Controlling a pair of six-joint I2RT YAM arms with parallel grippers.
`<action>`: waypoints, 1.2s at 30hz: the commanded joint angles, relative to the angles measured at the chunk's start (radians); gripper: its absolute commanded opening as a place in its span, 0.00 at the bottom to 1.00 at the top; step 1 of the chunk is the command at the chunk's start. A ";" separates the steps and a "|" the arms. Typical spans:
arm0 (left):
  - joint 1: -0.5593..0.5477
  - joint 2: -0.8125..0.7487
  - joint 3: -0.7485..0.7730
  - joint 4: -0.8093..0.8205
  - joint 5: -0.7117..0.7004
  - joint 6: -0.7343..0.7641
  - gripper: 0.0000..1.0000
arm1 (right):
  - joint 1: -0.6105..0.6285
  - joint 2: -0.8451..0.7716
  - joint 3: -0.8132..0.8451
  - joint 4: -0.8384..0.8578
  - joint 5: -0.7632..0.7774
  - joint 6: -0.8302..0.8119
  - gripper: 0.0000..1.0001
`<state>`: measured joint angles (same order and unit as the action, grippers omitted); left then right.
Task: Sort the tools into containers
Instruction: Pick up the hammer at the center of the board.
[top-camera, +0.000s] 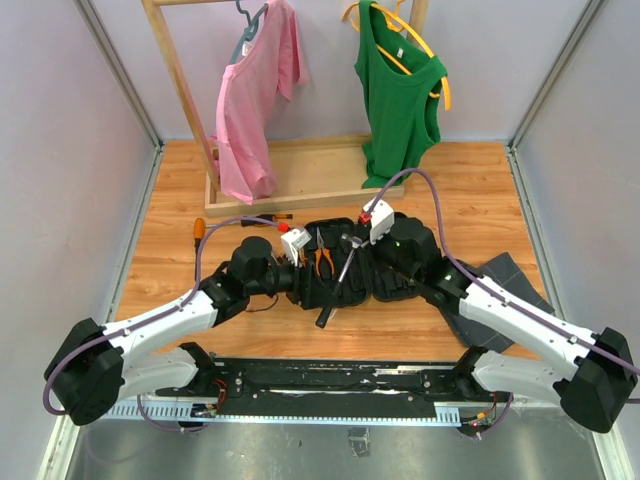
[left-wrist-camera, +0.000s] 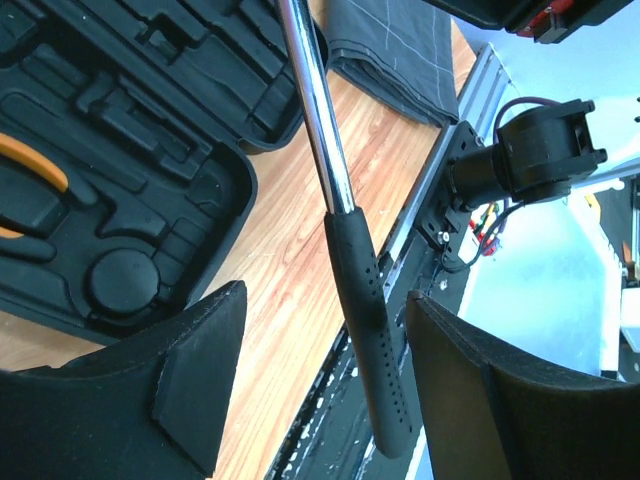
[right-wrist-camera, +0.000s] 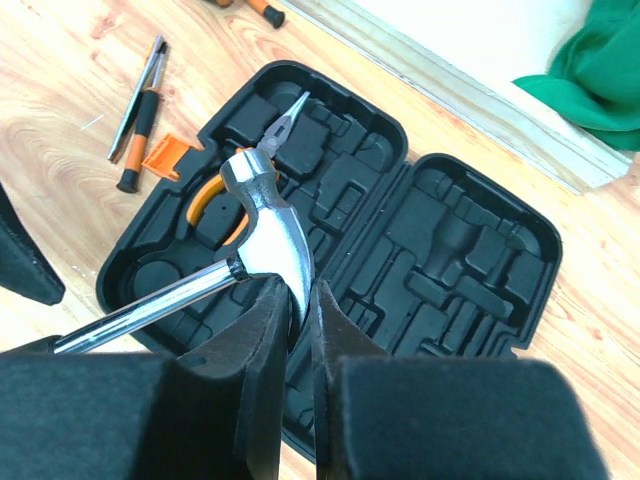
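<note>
- Pinched by its steel head in the nearly shut right end effector (right-wrist-camera: 299, 300): black-handled metal hammer (right-wrist-camera: 262, 215), slanting above the open black plastic clamshell tool case (right-wrist-camera: 450, 260).
- Spread wide either side of the hammer's grip, not closed on it: left end effector (left-wrist-camera: 325, 305).
- Slotted in the case: orange-handled pliers (right-wrist-camera: 213, 200).

Tool case (right-wrist-camera: 440, 250): black.
Hammer (right-wrist-camera: 265, 235): polished silver head and shaft; black grip, patterned with small dimples.
Pliers (right-wrist-camera: 205, 205): orange handles.
Latch (right-wrist-camera: 165, 155): orange.
Screwdriver (right-wrist-camera: 135, 145), upper left: black and orange handle.
Table (right-wrist-camera: 60, 60): light wood grain.
Cloth (left-wrist-camera: 390, 50): dark grey, thin pale grid lines.
</note>
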<state>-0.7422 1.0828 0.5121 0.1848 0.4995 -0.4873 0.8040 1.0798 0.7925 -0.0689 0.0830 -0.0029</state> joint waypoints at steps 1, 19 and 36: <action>-0.008 -0.008 0.005 0.066 0.017 -0.015 0.69 | -0.016 -0.032 -0.004 0.032 0.023 -0.012 0.01; -0.041 0.025 0.014 0.106 0.080 -0.026 0.58 | -0.017 -0.102 -0.045 0.159 0.132 0.067 0.01; -0.051 0.088 0.067 0.078 -0.015 -0.025 0.01 | -0.017 -0.110 -0.049 0.136 0.053 0.035 0.22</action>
<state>-0.7773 1.1614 0.5293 0.2428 0.5091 -0.5316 0.8001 0.9924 0.7418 0.0216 0.1875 0.0414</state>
